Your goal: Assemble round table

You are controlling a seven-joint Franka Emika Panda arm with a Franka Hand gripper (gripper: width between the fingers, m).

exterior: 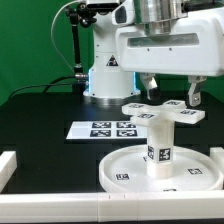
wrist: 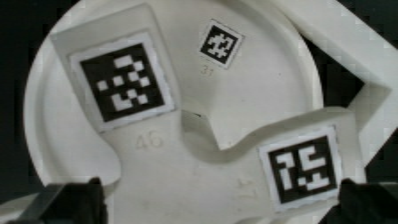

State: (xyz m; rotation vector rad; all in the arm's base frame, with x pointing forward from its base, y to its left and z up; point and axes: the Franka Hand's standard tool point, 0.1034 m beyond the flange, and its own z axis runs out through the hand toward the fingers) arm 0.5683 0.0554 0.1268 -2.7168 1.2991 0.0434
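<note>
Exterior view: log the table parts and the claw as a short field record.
disc: flat on the table, rim up
leg: upright on the disc's middle
foot piece: resting on top of the leg
claw: open, just above the foot piece; contact unclear
marker board: flat, beyond the disc

The white round disc (exterior: 122, 168) lies flat on the black desk (exterior: 40, 115) in the lower right of the frame, rim up, with square markers on its face; the short thick leg (exterior: 158, 142) stands upright at its middle, a marker on its side; the cross-shaped foot piece (exterior: 163, 111) rests on the leg's top, right of centre, arms spread roughly level; the wrist view shows its marked arms (wrist: 187, 110) close up.
</note>
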